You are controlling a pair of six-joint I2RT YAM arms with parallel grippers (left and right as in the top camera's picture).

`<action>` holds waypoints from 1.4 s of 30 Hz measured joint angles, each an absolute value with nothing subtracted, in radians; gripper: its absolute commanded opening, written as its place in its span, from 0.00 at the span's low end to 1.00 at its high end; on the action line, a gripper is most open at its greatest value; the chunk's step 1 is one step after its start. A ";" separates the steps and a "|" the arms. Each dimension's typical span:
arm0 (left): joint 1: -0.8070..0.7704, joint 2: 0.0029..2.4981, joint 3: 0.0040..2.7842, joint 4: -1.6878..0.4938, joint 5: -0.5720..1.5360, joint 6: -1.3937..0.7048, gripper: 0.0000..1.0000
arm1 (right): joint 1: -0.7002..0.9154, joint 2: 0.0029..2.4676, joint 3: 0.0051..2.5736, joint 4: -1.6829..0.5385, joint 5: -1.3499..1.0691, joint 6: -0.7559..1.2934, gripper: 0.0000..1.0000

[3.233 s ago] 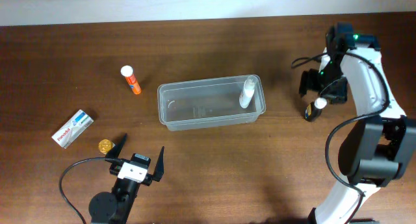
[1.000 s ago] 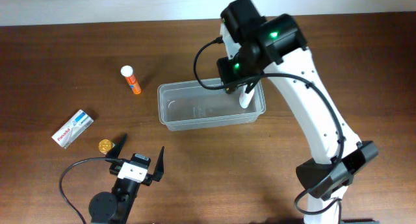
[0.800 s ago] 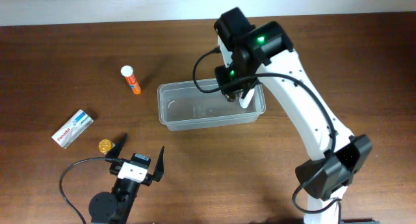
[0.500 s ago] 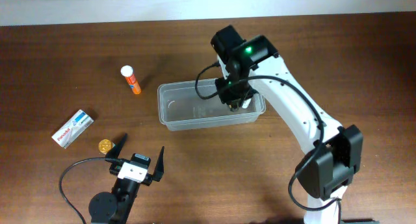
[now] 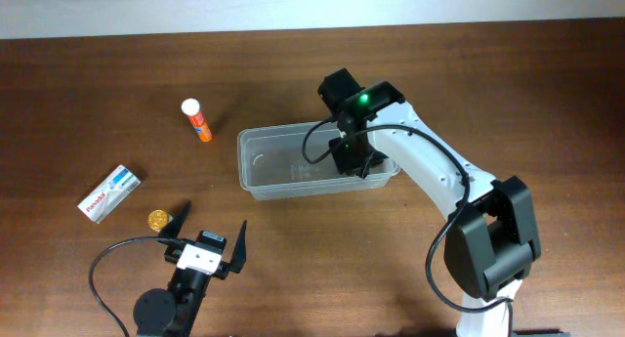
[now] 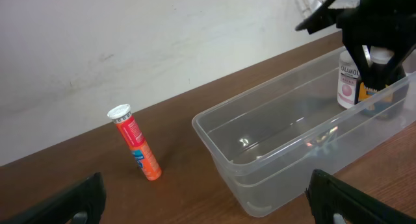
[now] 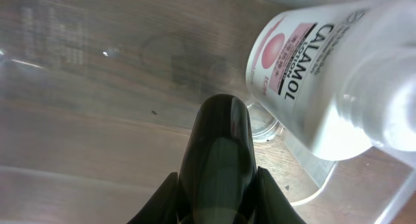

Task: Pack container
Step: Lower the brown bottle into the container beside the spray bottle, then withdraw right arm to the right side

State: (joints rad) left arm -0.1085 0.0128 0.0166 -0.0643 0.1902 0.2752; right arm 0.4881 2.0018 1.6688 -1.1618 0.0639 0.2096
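Container, set mid-table to the right of an orange tube and the wide-spread left gripper, is occupied at its right end by the right gripper, clamped on a dark bottle beside a white bottle.

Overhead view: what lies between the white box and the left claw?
A small gold disc, close by the left claw and apart from the white box. Only the overhead view shows it.
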 measured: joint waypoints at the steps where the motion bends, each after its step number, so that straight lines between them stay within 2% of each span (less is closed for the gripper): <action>1: -0.109 0.013 0.017 -0.064 0.190 0.275 0.99 | 0.484 2.002 1.658 -1.153 0.064 0.210 0.22; 16: -0.109 0.013 0.017 -0.064 0.190 0.275 0.99 | 0.454 2.002 1.599 -1.104 0.117 0.209 0.23; 18: -0.109 0.013 0.017 -0.064 0.190 0.275 1.00 | 0.454 2.002 1.598 -1.102 0.117 0.210 0.37; 19: -0.109 0.013 0.017 -0.064 0.190 0.275 0.99 | 0.454 2.002 1.598 -1.100 0.120 0.210 0.41; 34: -0.109 0.013 0.017 -0.064 0.190 0.275 0.99 | 0.454 2.002 1.598 -1.098 0.134 0.210 0.42; 38: -0.109 0.013 0.017 -0.064 0.190 0.275 0.99 | 0.454 2.002 1.599 -1.102 0.134 0.210 0.50; 42: -0.109 0.013 0.017 -0.064 0.190 0.276 0.99 | 0.454 2.002 1.615 -1.167 0.134 0.209 0.52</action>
